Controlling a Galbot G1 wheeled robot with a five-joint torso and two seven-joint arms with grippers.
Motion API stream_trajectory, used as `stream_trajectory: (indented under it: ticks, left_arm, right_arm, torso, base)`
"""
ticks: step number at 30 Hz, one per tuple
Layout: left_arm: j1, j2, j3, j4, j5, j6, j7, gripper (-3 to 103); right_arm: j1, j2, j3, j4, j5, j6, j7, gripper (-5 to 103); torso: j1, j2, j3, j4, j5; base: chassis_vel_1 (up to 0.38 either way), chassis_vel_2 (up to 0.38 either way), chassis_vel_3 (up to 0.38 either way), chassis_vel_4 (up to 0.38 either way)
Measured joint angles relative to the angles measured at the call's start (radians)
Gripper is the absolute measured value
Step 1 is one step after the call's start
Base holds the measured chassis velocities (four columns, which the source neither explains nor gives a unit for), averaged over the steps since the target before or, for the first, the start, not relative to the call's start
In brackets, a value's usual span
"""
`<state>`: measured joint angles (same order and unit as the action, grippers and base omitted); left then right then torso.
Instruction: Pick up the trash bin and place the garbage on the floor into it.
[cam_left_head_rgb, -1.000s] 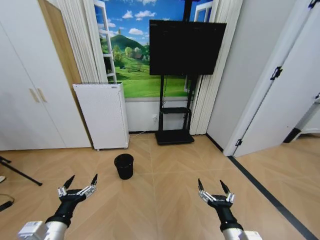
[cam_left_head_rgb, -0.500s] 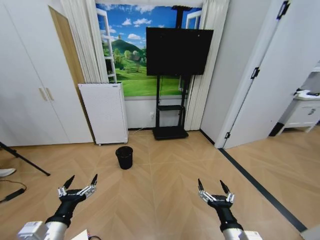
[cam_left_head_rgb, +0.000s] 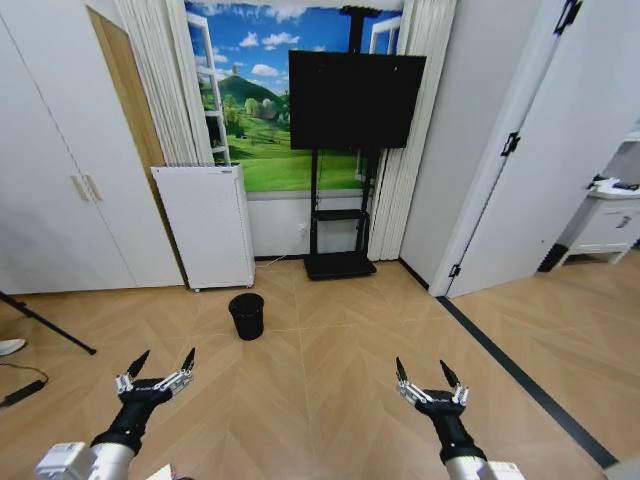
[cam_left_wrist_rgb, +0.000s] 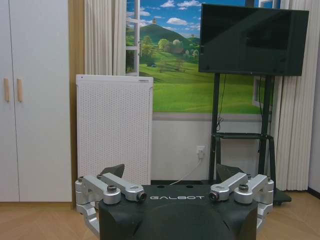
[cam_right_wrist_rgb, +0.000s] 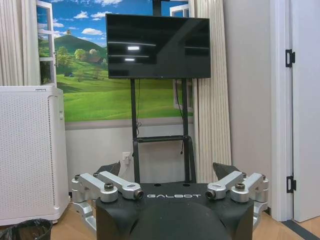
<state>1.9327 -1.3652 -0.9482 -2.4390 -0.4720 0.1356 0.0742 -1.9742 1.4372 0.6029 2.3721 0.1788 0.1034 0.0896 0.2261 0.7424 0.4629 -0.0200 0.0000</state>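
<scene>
The trash bin (cam_left_head_rgb: 246, 315) is small, round and black, with a dark liner. It stands upright on the floor (cam_left_head_rgb: 320, 380) in front of a white appliance, and its rim also shows low in the right wrist view (cam_right_wrist_rgb: 25, 231). My left gripper (cam_left_head_rgb: 165, 358) hangs open over bare parquet, well short of the bin and to its left. My right gripper (cam_left_head_rgb: 420, 368) is open too, farther right over the floor. Both are empty in their own wrist views, left gripper (cam_left_wrist_rgb: 171, 172) and right gripper (cam_right_wrist_rgb: 167, 170). The garbage is out of view.
A white perforated appliance (cam_left_head_rgb: 205, 225) stands against the back wall behind the bin, with a TV on a black stand (cam_left_head_rgb: 355, 100) beside it. White cupboards (cam_left_head_rgb: 60, 200) line the left. A tripod leg (cam_left_head_rgb: 45, 320) and a dark strip (cam_left_head_rgb: 520, 380) cross the floor.
The whole picture has shifted, so the camera moved: the room looks farther off and the bin sits smaller and higher. Both grippers hold the same open pose.
</scene>
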Motion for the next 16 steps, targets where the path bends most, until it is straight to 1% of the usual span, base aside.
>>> stream_trajectory:
  ticks: [16]
  left_arm:
    - [0.0, 0.0, 0.0, 0.0, 0.0, 0.0, 0.0, 100]
  right_arm:
    - [0.0, 0.0, 0.0, 0.0, 0.0, 0.0, 0.0, 100]
  torso:
    - [0.0, 0.0, 0.0, 0.0, -0.0001]
  base:
    - [0.0, 0.0, 0.0, 0.0]
